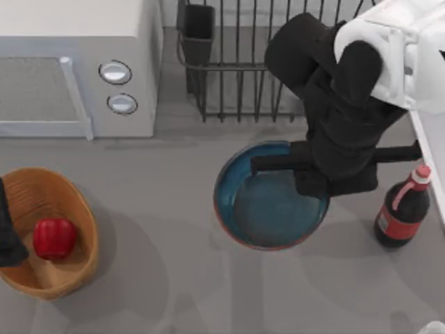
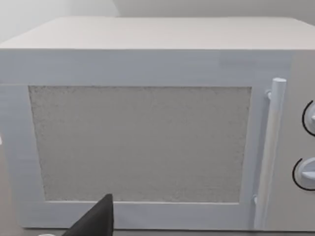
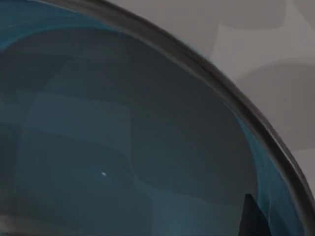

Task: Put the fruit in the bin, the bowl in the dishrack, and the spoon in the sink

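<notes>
The right gripper (image 1: 309,174) is positioned at the bowl (image 1: 268,209) rim; its jaw state cannot be determined. The fruit (image 1: 54,237) rests in the bin (image 1: 76,202), well apart from this gripper.

Colours on the grey worktop (image 1: 174,278)

A glossy red fruit (image 1: 54,237) is seen in the orange-tan ribbed bin (image 1: 83,209); the bowl (image 1: 268,209) is blue with a reddish-brown rim. The dishrack (image 1: 236,76) is dark wire, the microwave (image 1: 76,69) white with a speckled grey door, and the bottle (image 1: 402,216) dark with a red label and cap.
</notes>
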`<state>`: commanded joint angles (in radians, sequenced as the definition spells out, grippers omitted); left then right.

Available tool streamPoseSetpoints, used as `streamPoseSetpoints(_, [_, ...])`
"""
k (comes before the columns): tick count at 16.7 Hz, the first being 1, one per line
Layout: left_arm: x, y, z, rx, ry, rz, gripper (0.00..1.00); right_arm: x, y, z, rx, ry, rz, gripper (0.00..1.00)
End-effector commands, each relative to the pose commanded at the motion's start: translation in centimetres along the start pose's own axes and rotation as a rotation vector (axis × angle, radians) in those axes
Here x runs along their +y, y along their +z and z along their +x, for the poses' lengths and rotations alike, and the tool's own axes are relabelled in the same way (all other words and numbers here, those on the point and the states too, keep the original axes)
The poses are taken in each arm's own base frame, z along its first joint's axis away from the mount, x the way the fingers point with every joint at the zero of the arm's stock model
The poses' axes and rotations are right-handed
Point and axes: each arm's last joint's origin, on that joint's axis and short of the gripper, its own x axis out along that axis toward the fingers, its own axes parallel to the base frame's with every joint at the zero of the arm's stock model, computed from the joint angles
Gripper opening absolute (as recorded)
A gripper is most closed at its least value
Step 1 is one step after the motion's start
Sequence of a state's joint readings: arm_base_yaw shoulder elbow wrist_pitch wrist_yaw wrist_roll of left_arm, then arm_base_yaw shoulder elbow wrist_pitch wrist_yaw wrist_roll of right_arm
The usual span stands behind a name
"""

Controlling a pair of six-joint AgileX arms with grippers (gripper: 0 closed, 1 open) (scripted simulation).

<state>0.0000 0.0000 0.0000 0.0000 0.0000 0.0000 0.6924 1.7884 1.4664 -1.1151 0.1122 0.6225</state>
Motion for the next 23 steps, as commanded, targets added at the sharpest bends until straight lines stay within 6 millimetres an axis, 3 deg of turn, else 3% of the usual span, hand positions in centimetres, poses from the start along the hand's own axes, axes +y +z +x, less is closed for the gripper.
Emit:
streamPoseSetpoints(3, [0.0,0.0,0.0,0.000,0.000,0.000,1.00,1.5,0.5,-2.2,-0.290,-0.006,-0.096,0.00])
streamPoseSetpoints(7, [0.0,0.0,0.0,0.000,0.000,0.000,1.00,4.2,0.0,-7.6,-0.785,-0.016,-0.155,0.00])
streamPoseSetpoints(11, [0.0,0.0,0.0,0.000,0.000,0.000,1.00,5.3,-2.1,-14.2,-1.187,-0.030,-0.068,0.00])
streamPoseSetpoints(14, [0.0,0.0,0.0,0.000,0.000,0.000,1.00,4.9,-4.0,-17.7,-1.342,-0.045,0.020,0.00])
streamPoseSetpoints(17, [0.0,0.0,0.0,0.000,0.000,0.000,1.00,4.6,-4.9,-19.1,-1.394,-0.055,0.063,0.00])
streamPoseSetpoints(23, [0.0,0.0,0.0,0.000,0.000,0.000,1.00,4.7,-4.3,-18.7,-1.394,-0.058,0.065,0.00])
